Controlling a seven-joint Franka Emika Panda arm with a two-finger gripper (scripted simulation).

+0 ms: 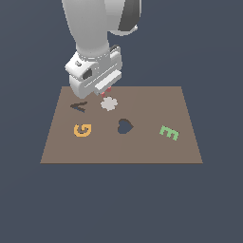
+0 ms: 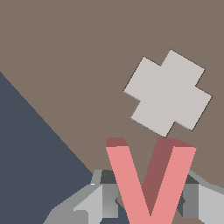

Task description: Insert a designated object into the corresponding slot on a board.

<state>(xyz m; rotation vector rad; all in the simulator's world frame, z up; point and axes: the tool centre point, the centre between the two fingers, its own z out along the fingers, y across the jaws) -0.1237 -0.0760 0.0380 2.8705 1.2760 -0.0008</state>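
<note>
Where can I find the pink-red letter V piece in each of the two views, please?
Exterior view: the pink-red V piece only peeks out as a red sliver under the tool, above the board's far edge.
Wrist view: it fills the lower middle, held between the tool's fingers.
Shared landmark: the pale cross-shaped piece, lying next to it in both.

Pale cross piece [image 1: 109, 103] beside V-slot [image 1: 79, 107]

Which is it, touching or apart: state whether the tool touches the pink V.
Touching. The wrist view shows the tool with its fingers pressed against both sides of the pink V.
</note>
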